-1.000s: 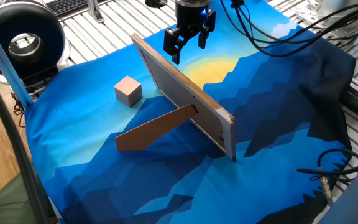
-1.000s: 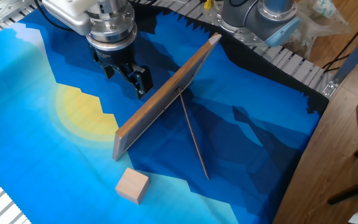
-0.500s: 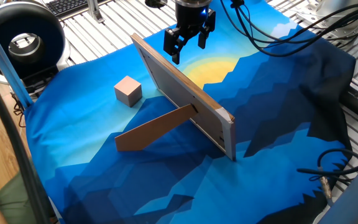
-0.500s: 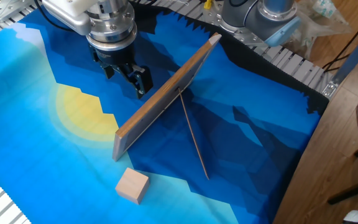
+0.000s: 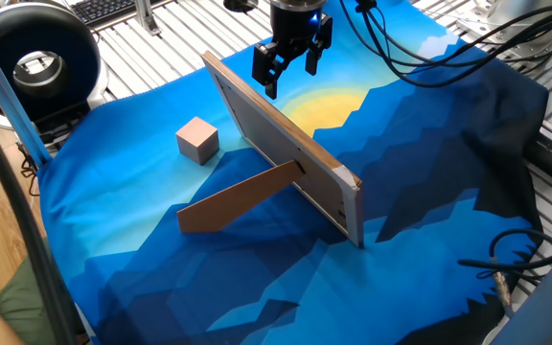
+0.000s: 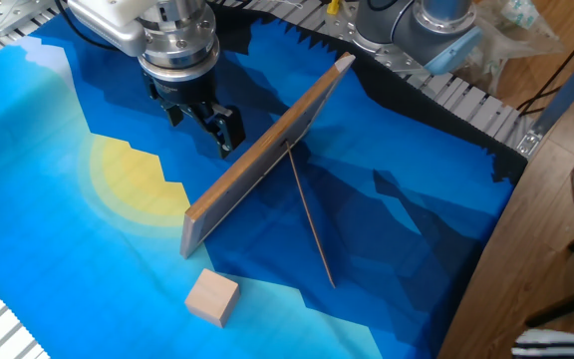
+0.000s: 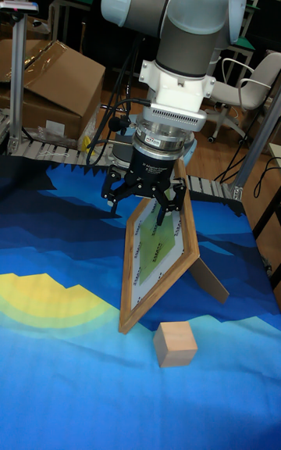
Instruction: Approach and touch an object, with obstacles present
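Your jaws hang open and empty at the top centre of one fixed view, just beside the upright board [image 5: 286,153], on its yellow-patch side. The cube [image 5: 197,140] sits left of centre on the blue surface [image 5: 429,172], on the board's other side and apart from the brown strip [image 5: 238,197] that props it. A straight run to the cube would likely clip the board's top edge and topple it, perhaps onto the cube. If you skirt the end too tightly, an open finger may catch the corner.
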`<act>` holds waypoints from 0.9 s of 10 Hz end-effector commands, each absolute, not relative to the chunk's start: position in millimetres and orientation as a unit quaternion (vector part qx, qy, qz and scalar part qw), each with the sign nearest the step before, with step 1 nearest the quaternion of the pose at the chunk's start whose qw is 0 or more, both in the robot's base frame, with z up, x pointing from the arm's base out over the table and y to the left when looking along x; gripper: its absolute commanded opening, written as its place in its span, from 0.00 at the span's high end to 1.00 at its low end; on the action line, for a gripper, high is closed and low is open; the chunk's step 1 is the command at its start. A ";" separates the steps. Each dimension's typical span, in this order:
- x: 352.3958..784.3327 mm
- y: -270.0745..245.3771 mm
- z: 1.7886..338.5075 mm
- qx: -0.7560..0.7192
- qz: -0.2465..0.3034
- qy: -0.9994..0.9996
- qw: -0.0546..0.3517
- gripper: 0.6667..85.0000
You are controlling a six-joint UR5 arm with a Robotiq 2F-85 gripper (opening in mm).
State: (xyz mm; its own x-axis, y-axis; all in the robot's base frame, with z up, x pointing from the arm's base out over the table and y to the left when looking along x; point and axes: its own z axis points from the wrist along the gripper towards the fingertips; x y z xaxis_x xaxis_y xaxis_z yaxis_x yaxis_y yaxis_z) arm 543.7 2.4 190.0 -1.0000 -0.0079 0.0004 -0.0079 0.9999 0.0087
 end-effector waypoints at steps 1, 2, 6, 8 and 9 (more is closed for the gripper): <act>543.6 4.6 190.0 0.004 -0.004 -1.000 0.000 0.01; 559.1 2.5 190.2 0.044 0.002 -0.999 -0.029 1.00; 558.5 1.7 190.0 0.044 0.003 -0.999 -0.029 1.00; 558.2 1.5 190.0 0.044 0.003 -0.999 -0.029 1.00; 558.1 1.1 190.1 0.044 0.004 -0.999 -0.029 1.00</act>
